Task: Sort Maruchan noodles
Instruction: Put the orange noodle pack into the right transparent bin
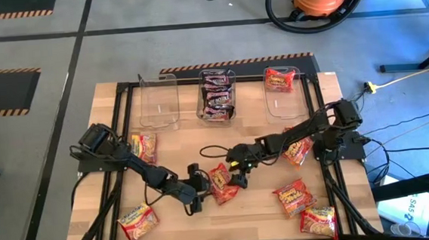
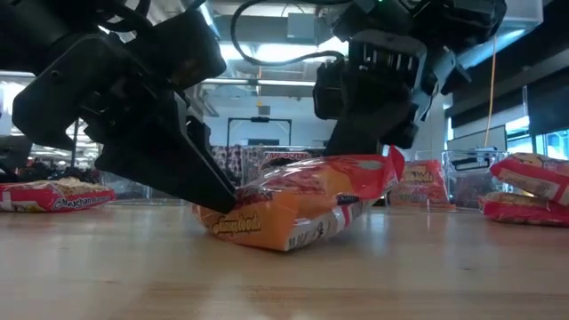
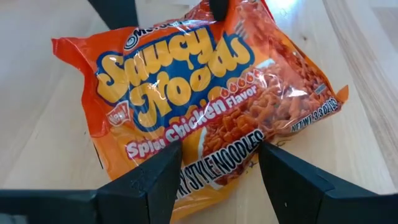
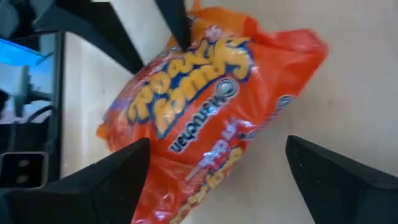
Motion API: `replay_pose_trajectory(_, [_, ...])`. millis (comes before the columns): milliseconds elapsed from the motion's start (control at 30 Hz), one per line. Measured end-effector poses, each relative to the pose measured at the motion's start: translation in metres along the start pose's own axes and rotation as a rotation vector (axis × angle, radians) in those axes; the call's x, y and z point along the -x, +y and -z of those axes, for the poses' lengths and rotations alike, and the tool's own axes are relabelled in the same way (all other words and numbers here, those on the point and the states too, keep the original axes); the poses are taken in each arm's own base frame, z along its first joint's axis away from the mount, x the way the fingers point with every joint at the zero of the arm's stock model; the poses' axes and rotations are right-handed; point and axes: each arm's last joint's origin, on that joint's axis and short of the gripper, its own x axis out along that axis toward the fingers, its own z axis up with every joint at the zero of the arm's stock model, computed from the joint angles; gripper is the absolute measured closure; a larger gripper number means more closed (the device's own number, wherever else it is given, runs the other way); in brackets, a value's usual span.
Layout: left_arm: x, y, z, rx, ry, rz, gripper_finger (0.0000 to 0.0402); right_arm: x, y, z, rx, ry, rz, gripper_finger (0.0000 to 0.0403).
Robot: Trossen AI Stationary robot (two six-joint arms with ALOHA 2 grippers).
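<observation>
Meeting over one orange noodle packet at mid-table

Looking straight down, the high view alone shows the whole layout: the orange noodle packet point(image 1: 221, 184) lies near the middle of the wooden table point(image 1: 193, 140), with the left gripper point(image 1: 197, 191) at its left edge and the right gripper point(image 1: 239, 173) at its right. Other packets lie scattered toward the table's edges, and three clear tubs point(image 1: 218, 95) stand along the far side, the middle one full of dark packets, the right one holding a red packet point(image 1: 280, 78).

The low view adds that the packet rests on the tabletop, one end puffed upward under the right gripper.

From the left wrist, the label reads "Saucy Noods, Spicy Chicken Flavor". The left gripper's fingers point(image 3: 155, 180) stand moderately apart, set on the packet's near edge; whether they pinch it cannot be told.

From the right wrist, the right gripper's fingers point(image 4: 118, 180) are spread wide to either side of the packet, holding nothing.
</observation>
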Motion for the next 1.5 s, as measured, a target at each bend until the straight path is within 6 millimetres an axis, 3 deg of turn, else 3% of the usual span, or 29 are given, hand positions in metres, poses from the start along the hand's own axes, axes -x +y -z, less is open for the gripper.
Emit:
replay_pose_trajectory(200, [0.000, 0.000, 0.000, 0.003, -0.005, 0.001, 0.0192, 0.004, -0.003, -0.004, -0.111, 0.048, -0.088, 0.0047])
replay_pose_trajectory(533, [-0.002, 0.003, -0.003, 0.017, -0.018, -0.003, 0.0192, -0.025, -0.012, -0.005, -0.257, -0.029, -0.153, 0.0047])
replay_pose_trajectory(767, [-0.002, 0.003, -0.003, 0.017, -0.017, -0.002, 0.0192, -0.033, -0.015, -0.005, -0.267, -0.052, -0.191, 0.0052])
replay_pose_trajectory(933, [-0.002, 0.003, -0.003, 0.020, -0.022, -0.002, 0.0192, -0.033, -0.014, -0.006, -0.257, -0.054, -0.203, 0.0099])
replay_pose_trajectory(1200, [-0.002, 0.003, -0.004, 0.021, -0.026, -0.003, 0.0192, -0.034, -0.015, -0.006, -0.203, -0.080, -0.174, 0.0219])
replay_pose_trajectory(1500, [0.019, 0.003, -0.018, 0.011, -0.028, 0.017, 0.0192, -0.032, -0.013, -0.006, -0.126, -0.078, -0.188, 0.0298])
